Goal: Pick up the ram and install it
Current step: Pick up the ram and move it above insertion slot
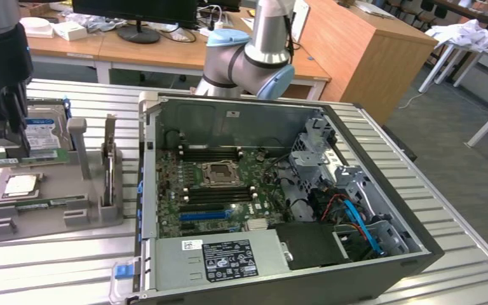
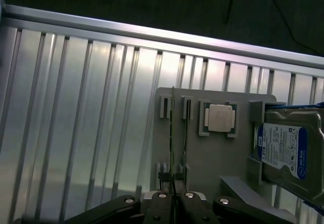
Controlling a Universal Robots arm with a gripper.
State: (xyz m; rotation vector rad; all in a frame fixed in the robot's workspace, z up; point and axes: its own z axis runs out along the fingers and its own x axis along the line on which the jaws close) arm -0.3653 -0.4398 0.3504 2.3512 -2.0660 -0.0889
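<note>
Standing on its long edge, the ram (image 2: 173, 133) lined up with a pair of notched posts on the grey parts holder (image 2: 223, 158). That posture offered a thin upper edge that two fingers could pinch. The holder lay on the ribbed metal tabletop (image 1: 58, 267) at the exterior view's left, close beside the open computer case (image 1: 380, 190) and its motherboard (image 1: 218, 190) at the right. It kept each part in its own seat. The square processor (image 2: 219, 118) sat just beside the ram, and the hard drive (image 2: 286, 150) was propped beyond that.

The gripper (image 2: 173, 203) was nearly closed, clamped on the ram with the board's edge running between the fingers. Whether the stick sat in the notches or hung just above them could not be told.
</note>
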